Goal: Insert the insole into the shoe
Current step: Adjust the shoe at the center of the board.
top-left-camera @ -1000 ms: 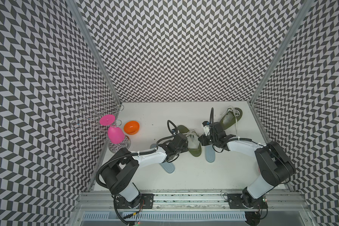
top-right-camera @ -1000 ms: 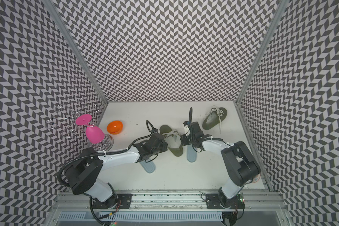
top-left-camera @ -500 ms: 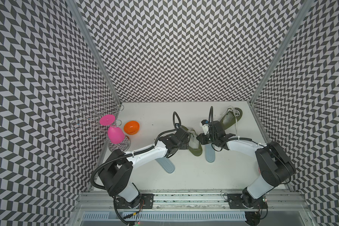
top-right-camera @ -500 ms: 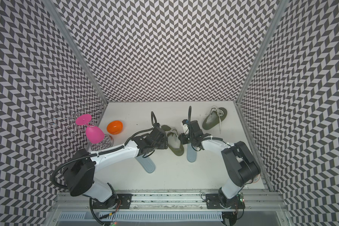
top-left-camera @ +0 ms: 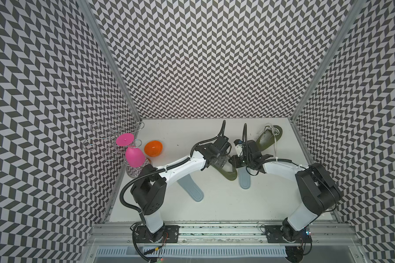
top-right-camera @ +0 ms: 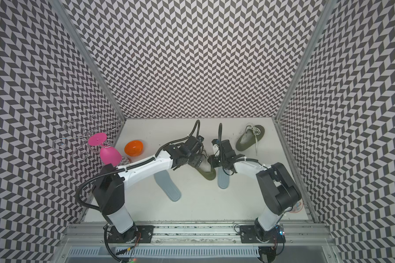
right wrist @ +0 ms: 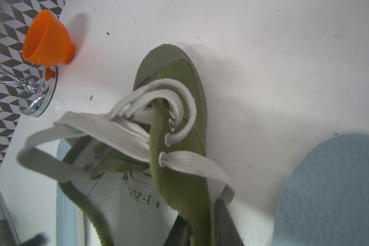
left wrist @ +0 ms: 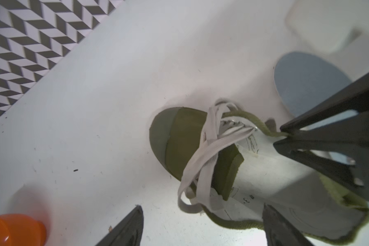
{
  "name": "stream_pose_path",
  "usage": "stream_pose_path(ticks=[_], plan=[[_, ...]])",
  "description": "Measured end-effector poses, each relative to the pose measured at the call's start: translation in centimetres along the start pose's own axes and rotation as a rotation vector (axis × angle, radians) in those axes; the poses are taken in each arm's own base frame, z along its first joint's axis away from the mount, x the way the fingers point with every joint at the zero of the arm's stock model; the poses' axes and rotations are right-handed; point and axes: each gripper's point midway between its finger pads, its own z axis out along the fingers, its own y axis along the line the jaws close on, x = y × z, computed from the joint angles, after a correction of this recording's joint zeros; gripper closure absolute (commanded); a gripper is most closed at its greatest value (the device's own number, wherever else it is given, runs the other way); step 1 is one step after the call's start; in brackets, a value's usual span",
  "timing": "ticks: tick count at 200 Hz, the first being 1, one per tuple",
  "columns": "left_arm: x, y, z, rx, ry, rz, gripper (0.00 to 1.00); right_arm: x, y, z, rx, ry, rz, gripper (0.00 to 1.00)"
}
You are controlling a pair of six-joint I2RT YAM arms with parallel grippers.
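Note:
An olive shoe [top-left-camera: 229, 174] [top-right-camera: 208, 174] with white laces lies mid-table between both arms. My left gripper [left wrist: 202, 206] [top-left-camera: 221, 159] hovers open over its laced front, one finger on each side, holding nothing. My right gripper [right wrist: 198, 209] [top-left-camera: 234, 160] is shut on the shoe's side wall [right wrist: 179, 170] at the opening. A pale blue insole [top-left-camera: 244, 181] [right wrist: 332, 191] lies flat beside the shoe under the right arm. Another insole [top-left-camera: 192, 189] [top-right-camera: 169, 189] lies partly under the left arm. The shoe's inside [left wrist: 285, 187] shows a white printed lining.
A second olive shoe [top-left-camera: 269, 139] lies at the back right. An orange cup [top-left-camera: 153, 148] [right wrist: 47, 40] stands upright at the left, next to a chrome wire rack [top-left-camera: 114, 139] with a pink goblet [top-left-camera: 134, 156]. Patterned walls close three sides.
My left gripper has opened and let go of the shoe, shifting toward the back. My right gripper has stayed clamped on the shoe's side.

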Motion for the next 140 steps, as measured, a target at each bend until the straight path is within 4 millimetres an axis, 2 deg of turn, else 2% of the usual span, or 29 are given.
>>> stream_pose_path(ticks=[19,83,108,140], plan=[[0.6,-0.2,1.8,-0.005,0.052,0.061,0.12,0.2,-0.1,0.1,0.002,0.006,0.002,0.79],[-0.9,0.4,5.4,-0.067,0.093,0.16,0.14,0.1,-0.1,0.2,0.003,0.009,0.004,0.76],[-1.1,0.7,5.9,-0.068,0.093,0.168,0.23,0.0,0.1,0.1,-0.001,0.011,0.007,0.71],[-1.9,0.8,6.2,-0.022,0.061,0.136,0.42,0.5,0.4,0.1,-0.022,0.035,0.02,0.53]])
